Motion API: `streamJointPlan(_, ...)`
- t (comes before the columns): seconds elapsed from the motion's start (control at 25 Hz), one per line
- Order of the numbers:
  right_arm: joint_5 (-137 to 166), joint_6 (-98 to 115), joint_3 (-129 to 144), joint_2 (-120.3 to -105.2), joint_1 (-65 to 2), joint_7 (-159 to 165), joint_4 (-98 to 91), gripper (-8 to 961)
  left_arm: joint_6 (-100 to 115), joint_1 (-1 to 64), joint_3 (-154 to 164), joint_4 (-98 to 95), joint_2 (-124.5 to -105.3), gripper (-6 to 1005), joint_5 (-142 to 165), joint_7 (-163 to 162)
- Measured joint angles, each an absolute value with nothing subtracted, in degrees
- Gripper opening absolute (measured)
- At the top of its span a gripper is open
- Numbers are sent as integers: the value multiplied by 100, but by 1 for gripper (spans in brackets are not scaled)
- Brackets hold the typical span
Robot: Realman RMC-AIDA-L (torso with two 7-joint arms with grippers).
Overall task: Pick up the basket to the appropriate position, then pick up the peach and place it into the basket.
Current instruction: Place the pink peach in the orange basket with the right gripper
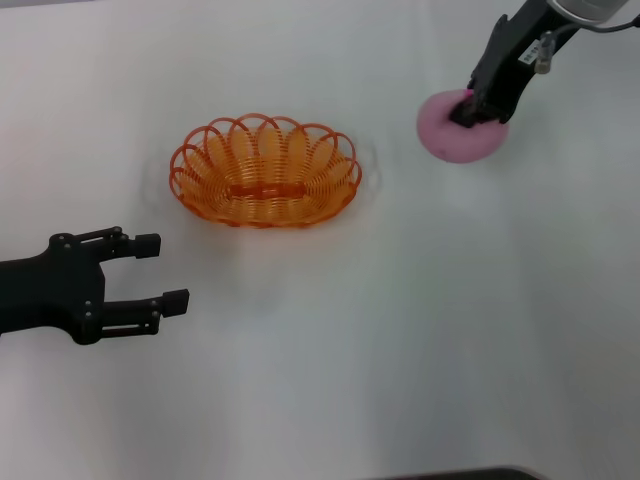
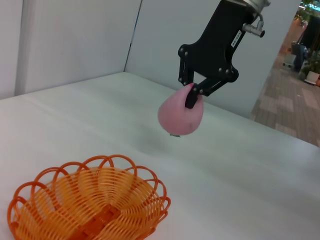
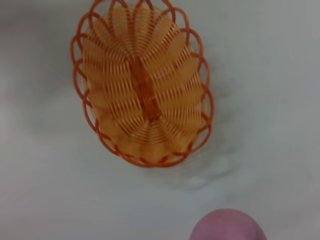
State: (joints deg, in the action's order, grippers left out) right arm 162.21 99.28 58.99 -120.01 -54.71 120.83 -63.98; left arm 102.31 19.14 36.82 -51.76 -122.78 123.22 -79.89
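The orange wire basket (image 1: 265, 190) rests empty on the white table, left of centre; both wrist views also catch the basket (image 2: 87, 205) (image 3: 142, 95). At the far right, my right gripper (image 1: 470, 110) is shut on the top of the pink peach (image 1: 445, 135). In the left wrist view the peach (image 2: 181, 117) hangs from the right gripper (image 2: 192, 97) a little above the table, well apart from the basket. The peach (image 3: 227, 227) shows at the edge of the right wrist view. My left gripper (image 1: 165, 272) stands open and empty at the near left, short of the basket.
The white table (image 1: 400, 330) stretches around the basket. White walls (image 2: 70, 40) stand behind the table's far side in the left wrist view.
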Motion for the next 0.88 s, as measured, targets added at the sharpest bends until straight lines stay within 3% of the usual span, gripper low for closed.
streamJointPlan(0.88, 14508, 7951, 6861, -12007, -6240, 11968, -4696, 59, 10214, 1952, 3683, -5118, -12293, 827, 12316, -7966)
